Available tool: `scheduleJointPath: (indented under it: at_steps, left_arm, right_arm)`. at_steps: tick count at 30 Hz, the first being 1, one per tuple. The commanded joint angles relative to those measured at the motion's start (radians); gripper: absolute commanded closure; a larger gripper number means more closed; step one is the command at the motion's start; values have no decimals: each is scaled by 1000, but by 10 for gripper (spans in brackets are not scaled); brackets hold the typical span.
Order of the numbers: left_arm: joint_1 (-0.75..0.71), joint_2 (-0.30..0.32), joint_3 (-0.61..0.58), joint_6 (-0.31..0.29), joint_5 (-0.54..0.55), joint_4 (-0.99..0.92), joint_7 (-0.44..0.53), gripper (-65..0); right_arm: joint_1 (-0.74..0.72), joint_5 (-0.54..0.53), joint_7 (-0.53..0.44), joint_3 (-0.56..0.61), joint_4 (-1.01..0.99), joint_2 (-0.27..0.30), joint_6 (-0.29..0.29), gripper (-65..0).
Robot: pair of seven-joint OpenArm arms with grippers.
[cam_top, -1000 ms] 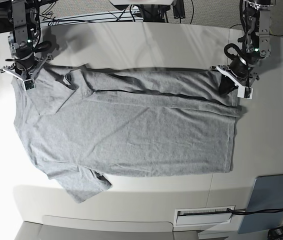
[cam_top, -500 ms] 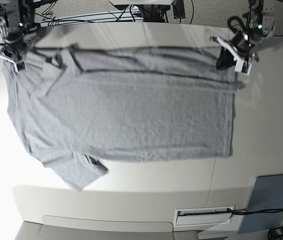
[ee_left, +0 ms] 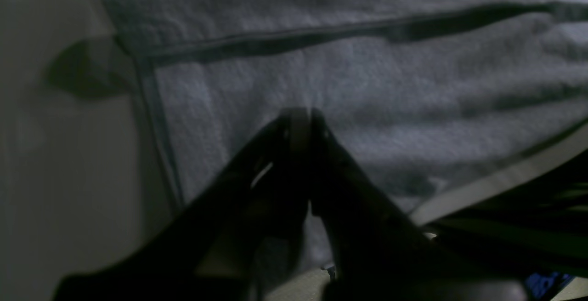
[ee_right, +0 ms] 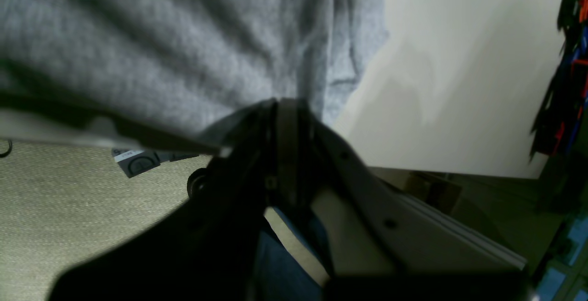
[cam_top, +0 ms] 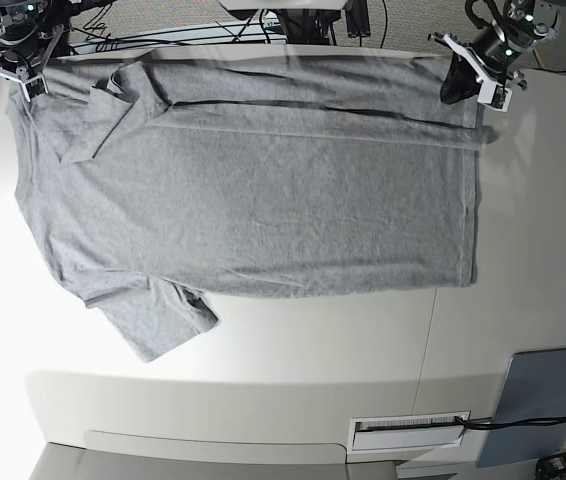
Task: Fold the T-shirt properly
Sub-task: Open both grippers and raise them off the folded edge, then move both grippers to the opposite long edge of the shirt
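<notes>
The T-shirt [cam_top: 253,190] is spread out with its far edge held up off the table, plain side up, across the far half of the white tabletop [cam_top: 523,230]. The left hand [cam_top: 475,78] is clamped on the shirt's far right hem corner. The right hand [cam_top: 18,72] is clamped on the far left shoulder edge. One sleeve points toward the near left. A grey-blue panel [cam_top: 543,400] lies at the near right, well apart.

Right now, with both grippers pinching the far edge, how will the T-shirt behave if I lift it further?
The T-shirt is probably floppy: it wrinkles beside the right gripper and lies creased by the left gripper. The unheld near half would likely drape and drag across the table. The loose sleeve may swing or fold under.
</notes>
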State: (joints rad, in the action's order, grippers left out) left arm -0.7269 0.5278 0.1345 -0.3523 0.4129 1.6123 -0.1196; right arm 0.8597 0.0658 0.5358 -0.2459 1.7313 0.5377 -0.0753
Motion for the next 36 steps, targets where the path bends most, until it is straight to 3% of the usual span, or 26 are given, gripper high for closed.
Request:
scheduleJointPath:
  at_steps: [1,9,13,17,23,31,36]
  left_arm:
    - [-52,6,-12,36,-135,-34,-273,0]
    - [-53,19,-12,11,-133,29,-273,0]
    - [-52,19,-12,11,-133,43,-273,0]
    - [-55,19,-12,11,-133,43,-277,0]
    - [-69,19,-12,10,-134,43,-277,0]
    - [-87,21,-11,-11,-133,51,-272,0]
    - [-87,21,53,-12,-129,149,-274,-18]
  right_arm:
    - [16,6,2,-11,18,16,17,0]
    - [-32,-42,-29,-11,89,16,20,0]
    - [-133,-130,-8,-10,7,16,-47,0]
    - [-178,-136,13,-10,-64,16,-75,0]
    - [-105,-95,2,-11,-63,16,-74,0]
    - [-43,-71,-44,-11,-60,17,-31,0]
    - [-43,-17,-50,-11,31,17,-5,0]
